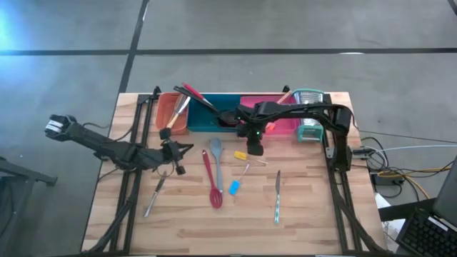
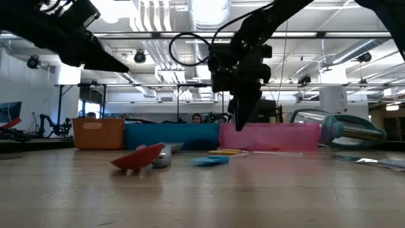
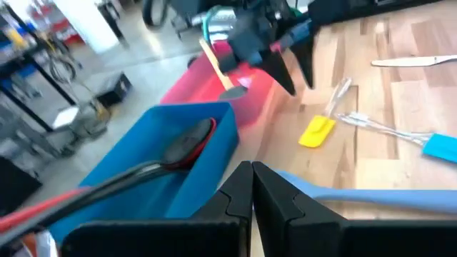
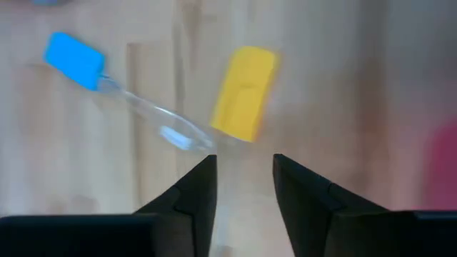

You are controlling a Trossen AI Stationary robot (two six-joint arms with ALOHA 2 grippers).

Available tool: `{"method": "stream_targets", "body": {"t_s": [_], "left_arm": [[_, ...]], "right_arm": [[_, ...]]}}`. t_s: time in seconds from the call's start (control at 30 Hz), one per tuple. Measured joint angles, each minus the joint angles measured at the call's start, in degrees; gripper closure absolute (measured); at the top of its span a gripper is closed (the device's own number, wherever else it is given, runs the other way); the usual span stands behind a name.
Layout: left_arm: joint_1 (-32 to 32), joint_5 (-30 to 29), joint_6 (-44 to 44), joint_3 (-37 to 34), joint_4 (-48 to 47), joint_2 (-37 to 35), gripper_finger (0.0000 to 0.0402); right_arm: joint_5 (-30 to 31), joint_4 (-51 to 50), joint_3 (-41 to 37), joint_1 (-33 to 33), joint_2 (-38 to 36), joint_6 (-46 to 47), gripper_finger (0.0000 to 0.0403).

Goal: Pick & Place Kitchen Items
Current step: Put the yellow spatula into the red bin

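We position the right end effector (image 4: 244,178) directly above the small yellow silicone spatula with a clear handle (image 4: 244,93), which lies on the wooden desk (image 1: 307,200) just in front of the pink rectangular tray (image 1: 285,126). Its fingers stand apart and hold nothing. Descend vertically, straddling what appears to be the clear handle, then close. The left end effector (image 3: 251,187) waits shut and empty, left of the spatula.

The table (image 1: 314,214) is pale wood in jointed planks, smooth with a faint sheen. The yellow spatula (image 4: 245,93) and blue spatula (image 4: 74,60) have matt, rubbery-looking heads on clear, glassy plastic handles. The knife (image 1: 277,196) is bright metal. The red spoon (image 1: 212,182) looks like matt silicone. The blue tray (image 3: 193,153) and pink tray (image 3: 246,89) are smooth plastic, the pink one translucent. The grater (image 2: 345,130) is ribbed shiny metal.
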Motion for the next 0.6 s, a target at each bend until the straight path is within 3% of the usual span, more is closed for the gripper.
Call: {"method": "stream_targets", "body": {"t_s": [0.13, 0.23, 0.3, 0.47, 0.6], "left_arm": [[0.02, -1.0, 2.17, -2.37, 1.79, -2.09, 0.0387], [0.02, -1.07, 1.26, -2.93, 2.07, -2.45, 0.039], [0.02, -1.06, 0.52, -3.2, 1.86, -2.35, 0.0391], [0.03, -1.07, 0.21, -3.2, 2.06, -2.21, 0.0391], [0.07, -1.07, -0.55, -3.2, 2.1, -2.21, 0.039]], "right_arm": [[-6.3, 0.3, 0.0, 0.03, 2.15, 1.66, 0.0243], [-7.31, 0.8, 0.0, 0.24, 2.52, 1.28, 0.0224], [-3.73, 2.03, 0.0, 1.02, 2.31, 1.33, 0.0219], [12.84, 3.06, 0.0, 5.99, 1.56, -1.05, 0.0229], [16.31, 5.1, 0.0, 9.1, 2.23, -2.19, 0.0234]]}}
